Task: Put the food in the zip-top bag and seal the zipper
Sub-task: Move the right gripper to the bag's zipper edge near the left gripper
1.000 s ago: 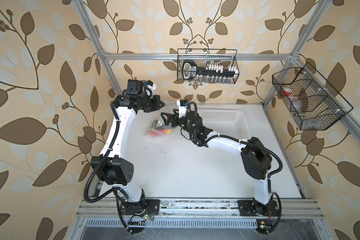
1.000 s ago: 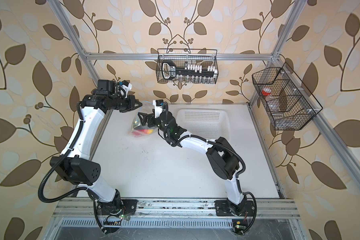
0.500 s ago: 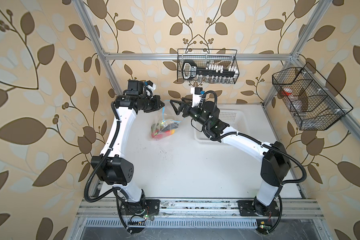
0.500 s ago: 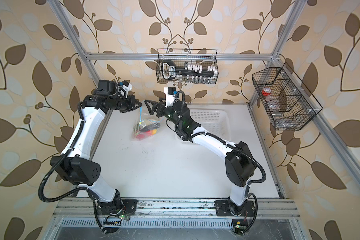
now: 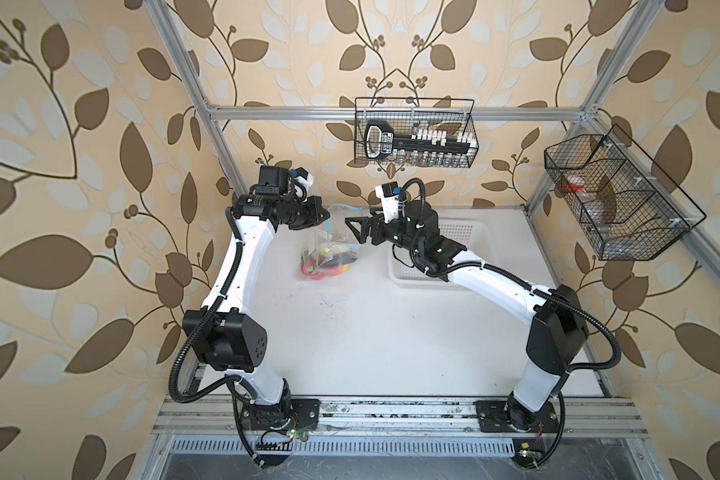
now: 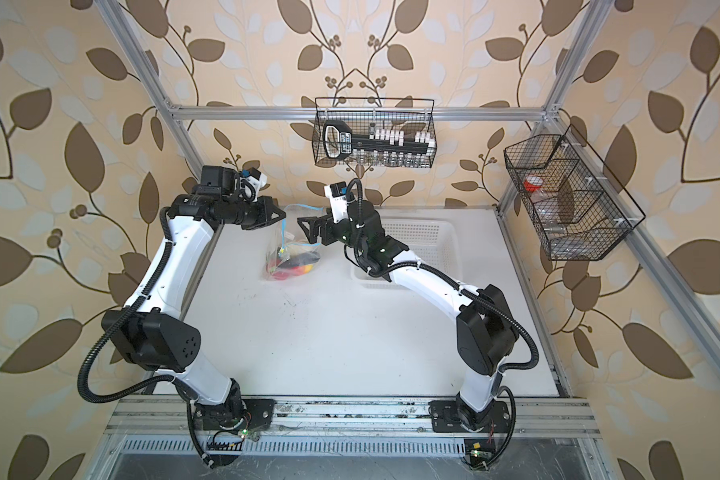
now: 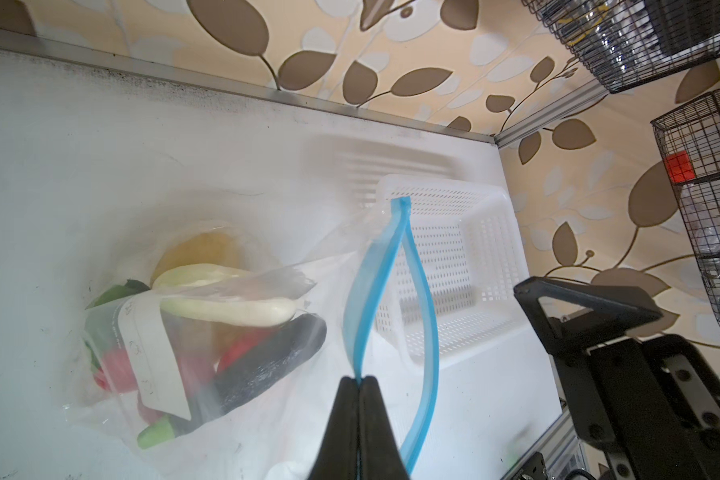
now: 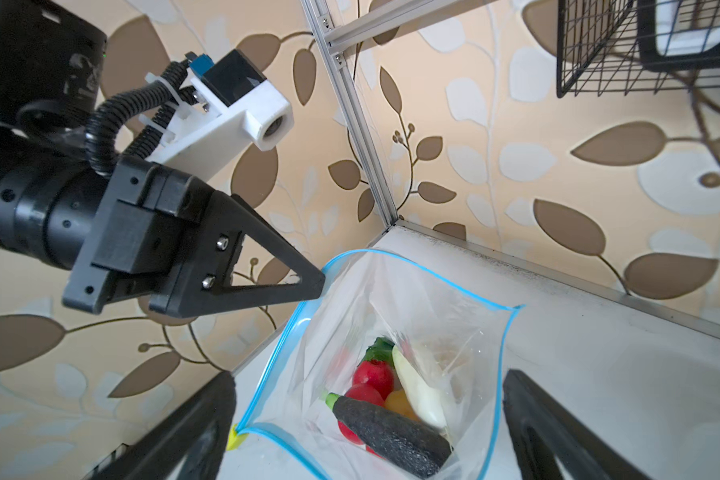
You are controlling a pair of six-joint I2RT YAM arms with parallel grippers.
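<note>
Start at the worktop: white, bearing a perforated white basket at rear right. Find the zip-top bag at rear left, bottom resting on the worktop, mouth hoisted upward.

Confirm the left end effector pressed together, pinching one lip of the zipper, apparently partway along rather than at an end. Confirm the right end effector spread wide and empty, hovering just beside the mouth across from the left pinch, apart from the plastic. In the right wrist view, note the open mouth lying straight ahead, between the spread fingers.

Trace the zipper's long axis from the basket-side end to the opposite end. Note both blue lips bowed well apart, hence unsealed.

Check the food at the bag bottom: eggplant, radish and tomatoes visible. Cannot count every piece through creased plastic; none seen loose on the worktop.

Locate the yellow tab at one zipper end, close by one right finger. Judged next: take that end with the free right end effector, press across both lips, draw along the strip.
</note>
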